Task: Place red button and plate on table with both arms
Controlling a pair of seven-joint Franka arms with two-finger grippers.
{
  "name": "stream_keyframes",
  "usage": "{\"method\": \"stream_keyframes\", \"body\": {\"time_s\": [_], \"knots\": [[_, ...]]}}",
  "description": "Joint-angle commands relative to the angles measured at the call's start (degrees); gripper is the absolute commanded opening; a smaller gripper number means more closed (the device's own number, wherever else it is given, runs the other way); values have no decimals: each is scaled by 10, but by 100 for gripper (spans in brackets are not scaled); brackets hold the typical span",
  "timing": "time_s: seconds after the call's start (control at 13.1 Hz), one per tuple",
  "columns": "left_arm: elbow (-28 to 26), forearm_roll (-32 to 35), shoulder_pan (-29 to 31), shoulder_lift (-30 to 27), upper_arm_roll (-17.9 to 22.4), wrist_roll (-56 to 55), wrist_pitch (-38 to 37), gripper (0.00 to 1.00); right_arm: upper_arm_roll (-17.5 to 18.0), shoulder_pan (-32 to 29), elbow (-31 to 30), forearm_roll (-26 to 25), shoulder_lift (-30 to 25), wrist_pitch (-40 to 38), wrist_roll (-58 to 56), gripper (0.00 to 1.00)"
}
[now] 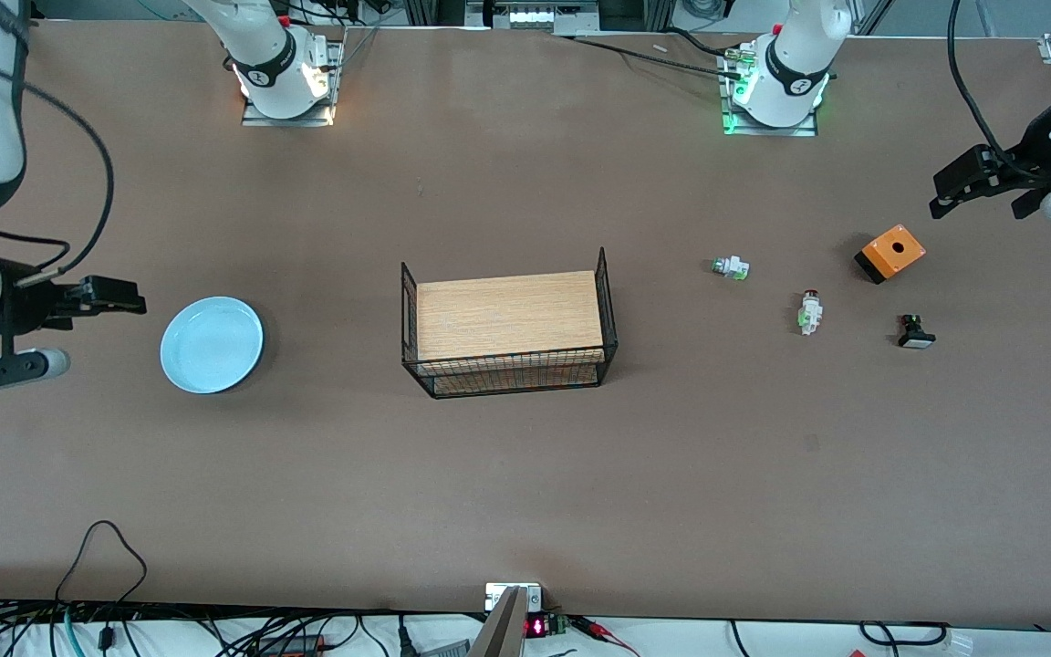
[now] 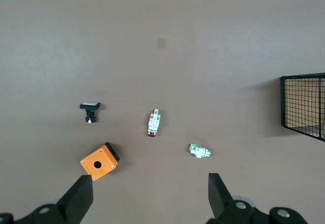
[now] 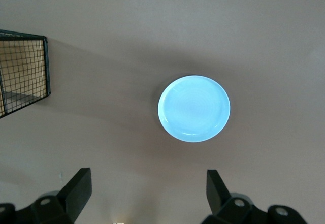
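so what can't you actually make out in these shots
- Right claw: front view's edge cuts off most of the arm.
- Left claw: wrist view's edge crops the finger bases.
- Wire-mesh board: both wrist views show only a corner.
- Red button: too small for cap detail.
- Plate: underside hidden.

Brown table carries plate, mesh-framed board, red button, green switch, orange box, black switch.
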Motion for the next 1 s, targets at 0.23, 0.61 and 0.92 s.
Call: {"method": "stream_keyframes", "body": {"time_s": [0.23, 0.61, 0.92], "knots": [[20, -9, 2, 9, 0, -3, -11, 100, -4, 8, -280, -16, -170, 148, 6, 100], [20, -9, 2, 10, 1, -3, -10, 100, -4, 6, -379, -35, -259, 145, 6, 100], [20, -9, 3, 10, 2, -3, -9, 100, -3, 2, -436, -17, -308, 167, 8, 100]]}}
